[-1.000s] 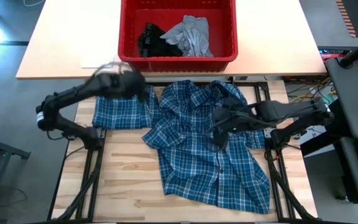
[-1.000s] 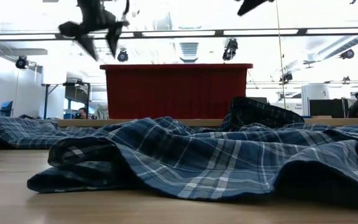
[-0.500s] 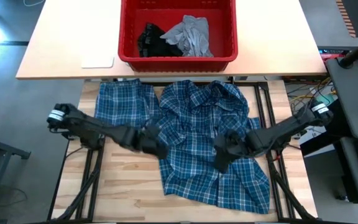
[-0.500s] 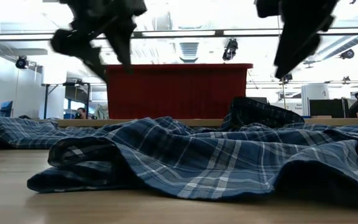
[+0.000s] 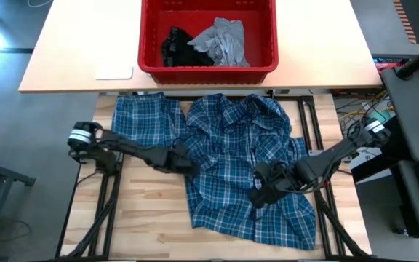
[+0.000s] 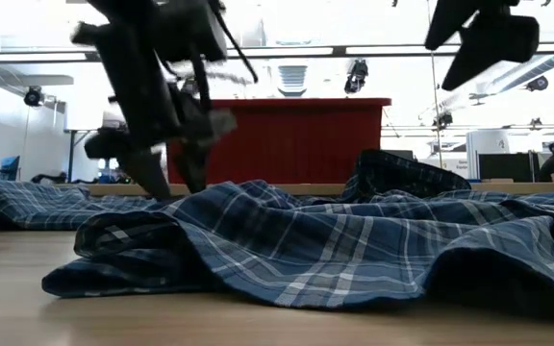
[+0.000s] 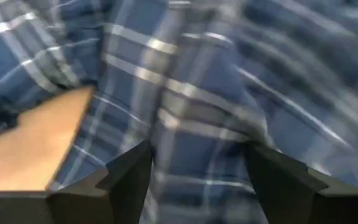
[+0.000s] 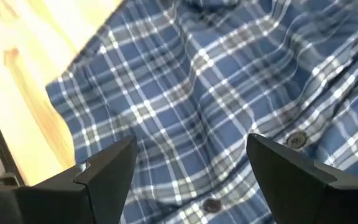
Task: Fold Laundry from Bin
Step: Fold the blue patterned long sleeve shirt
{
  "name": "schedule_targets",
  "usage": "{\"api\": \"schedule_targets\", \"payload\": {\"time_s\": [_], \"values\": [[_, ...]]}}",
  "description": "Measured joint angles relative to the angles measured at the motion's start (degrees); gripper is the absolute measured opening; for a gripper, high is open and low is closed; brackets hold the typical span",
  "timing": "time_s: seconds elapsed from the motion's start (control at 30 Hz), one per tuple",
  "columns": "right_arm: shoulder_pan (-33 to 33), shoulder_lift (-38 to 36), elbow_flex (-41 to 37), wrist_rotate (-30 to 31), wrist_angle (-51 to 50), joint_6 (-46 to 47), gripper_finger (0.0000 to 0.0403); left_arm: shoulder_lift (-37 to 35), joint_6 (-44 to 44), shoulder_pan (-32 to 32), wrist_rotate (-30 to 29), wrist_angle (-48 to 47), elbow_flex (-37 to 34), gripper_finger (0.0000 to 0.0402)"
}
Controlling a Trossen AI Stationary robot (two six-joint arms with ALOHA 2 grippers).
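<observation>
The table (image 5: pixel 144 225) carries the plaid shirt (image 5: pixel 238 167), spread out for folding just in front of the bin (image 5: pixel 208 67). The left gripper (image 5: pixel 182 161) sits spread at its left edge, holding nothing; the right gripper (image 5: pixel 259 195), likewise released, hovers directly above the button placket.

Your two dark, slender jointed arms are showing white bands near their bases, each ending in a black gripper with two broad, angular fingers (image 8: pixel 104 171).
</observation>
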Motion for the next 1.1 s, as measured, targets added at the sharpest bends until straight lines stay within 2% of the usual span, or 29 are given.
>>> {"api": "schedule_targets", "payload": {"time_s": [0.07,0.13,0.27,0.3,0.47,0.67,0.77,0.93,1.1], "values": [[-0.04,0.0,0.65,1.12,0.09,-0.11,0.0297,1.77,0.85,2.34,0.53,0.88,0.0,0.0223],[-0.04,0.0,1.14,2.3,0.03,-0.48,0.0297,2.99,3.4,4.28,1.91,1.91,0.59,0.0185],[-0.04,0.0,1.36,3.36,-0.04,-2.63,0.0297,4.28,7.84,6.29,4.34,0.61,2.26,0.0041],[-0.04,0.0,1.36,3.36,-0.06,-2.95,0.0297,3.84,7.96,6.42,4.55,-0.46,2.87,0.0021],[-0.04,0.0,0.93,4.71,-0.61,-5.04,0.0297,-3.68,10.56,5.11,3.82,-12.57,10.9,0.0004],[-0.07,0.0,-0.41,4.82,-0.41,-5.73,0.0297,-13.84,6.03,2.18,-9.37,-42.3,26.39,0.0001],[-0.04,0.0,-1.84,4.75,-0.36,-3.99,0.0297,-17.48,-2.96,2.77,-18.16,-57.01,31.74,0.0],[-0.03,0.0,-4.77,4.32,-0.33,2.32,0.0297,-27.5,-3.99,8.82,-28.85,-48.44,28.0,0.0],[1.77,0.0,-5.84,3.52,-0.54,4.7,0.0297,-30.66,-5.31,15.57,-36.18,-48.64,21.13,0.0]]}}
